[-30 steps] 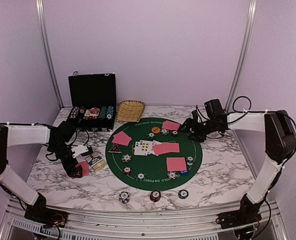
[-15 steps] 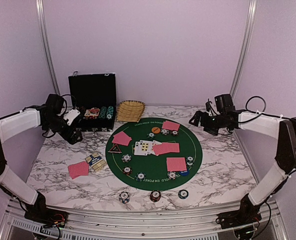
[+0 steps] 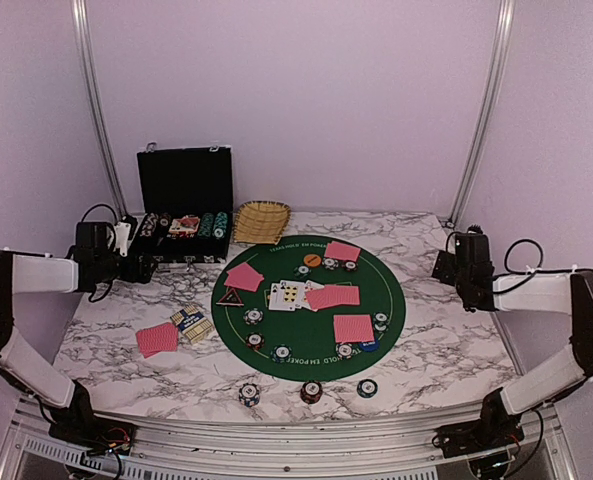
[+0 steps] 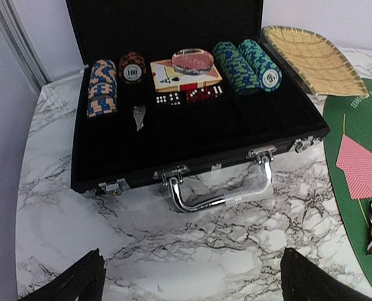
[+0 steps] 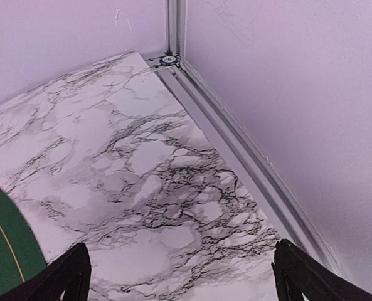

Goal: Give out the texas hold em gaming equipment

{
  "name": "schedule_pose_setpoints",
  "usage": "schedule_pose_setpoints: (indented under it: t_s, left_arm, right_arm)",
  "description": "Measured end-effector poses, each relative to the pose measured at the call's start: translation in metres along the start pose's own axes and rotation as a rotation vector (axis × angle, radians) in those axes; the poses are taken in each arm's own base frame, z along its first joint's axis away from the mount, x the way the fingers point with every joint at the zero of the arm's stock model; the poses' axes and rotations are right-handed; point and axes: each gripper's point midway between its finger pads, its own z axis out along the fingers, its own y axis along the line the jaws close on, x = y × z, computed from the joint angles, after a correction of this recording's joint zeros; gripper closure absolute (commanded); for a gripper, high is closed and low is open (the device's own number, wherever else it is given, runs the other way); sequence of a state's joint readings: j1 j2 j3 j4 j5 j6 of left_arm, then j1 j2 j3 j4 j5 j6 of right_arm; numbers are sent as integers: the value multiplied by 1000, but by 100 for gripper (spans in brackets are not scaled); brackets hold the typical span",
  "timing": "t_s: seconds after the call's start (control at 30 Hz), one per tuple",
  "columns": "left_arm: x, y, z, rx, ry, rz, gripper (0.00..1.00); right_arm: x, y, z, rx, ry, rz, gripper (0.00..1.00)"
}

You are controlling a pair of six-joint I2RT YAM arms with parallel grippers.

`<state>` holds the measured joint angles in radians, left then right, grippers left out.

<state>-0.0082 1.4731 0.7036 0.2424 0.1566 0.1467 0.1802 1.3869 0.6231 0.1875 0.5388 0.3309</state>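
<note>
Mat (image 3: 388, 290): 1, mid-desk (image 3: 456, 350).
L tool (image 4: 189, 285): released, empty, facing case (image 4: 248, 132).
R tool (image 5: 186, 279): released, empty, desk's right edge.
Card piles (image 3: 353, 328): 4 on mat, 1 left of it.
Chip stacks (image 3: 311, 391): 3, desk front.
Change: both tools pulled outward.

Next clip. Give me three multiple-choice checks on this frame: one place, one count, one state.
1. The straw basket sits: A beside the open black case, at the back; B on the green mat; C at the near edge.
2. Poker chips on the marble table, nearer than the mat: A one; B five; C three.
3. The left gripper is: A shut on a card; B open, empty; C shut on a chip.
Answers: A, it stands right of the case; C, three lie in a row; B, fingertips apart, nothing between.
</note>
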Motion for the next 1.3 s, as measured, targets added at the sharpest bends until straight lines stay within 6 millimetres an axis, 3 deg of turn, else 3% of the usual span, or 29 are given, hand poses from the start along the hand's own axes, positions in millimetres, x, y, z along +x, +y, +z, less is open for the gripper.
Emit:
schedule_pose_setpoints:
  t_s: [0.17, 0.43, 0.57, 0.7, 0.93, 1.07, 1.3]
  left_arm:
    - [-6, 3, 6, -20, -109, -28, 1]
    - [11, 9, 16, -58, -149, -61, 1]
    - [16, 14, 4, -105, -209, -81, 1]
    - [24, 21, -7, -159, -246, -99, 1]
    - [14, 31, -25, -226, -375, -121, 1]
    - [36, 27, -34, -237, -373, -123, 1]
    - [16, 31, -36, -251, -428, -126, 1]
  right_arm:
    - [-11, -20, -2, 91, -145, -8, 1]
    - [7, -41, -14, 108, -316, -84, 1]
    - [12, -36, -21, 40, -383, -121, 1]
    - [-1, -26, -30, -22, -461, -124, 1]
    - [-13, -13, -31, -133, -525, -147, 1]
    - [-7, -8, -29, -165, -507, -172, 1]
    - [-16, -20, -17, -134, -495, -117, 1]
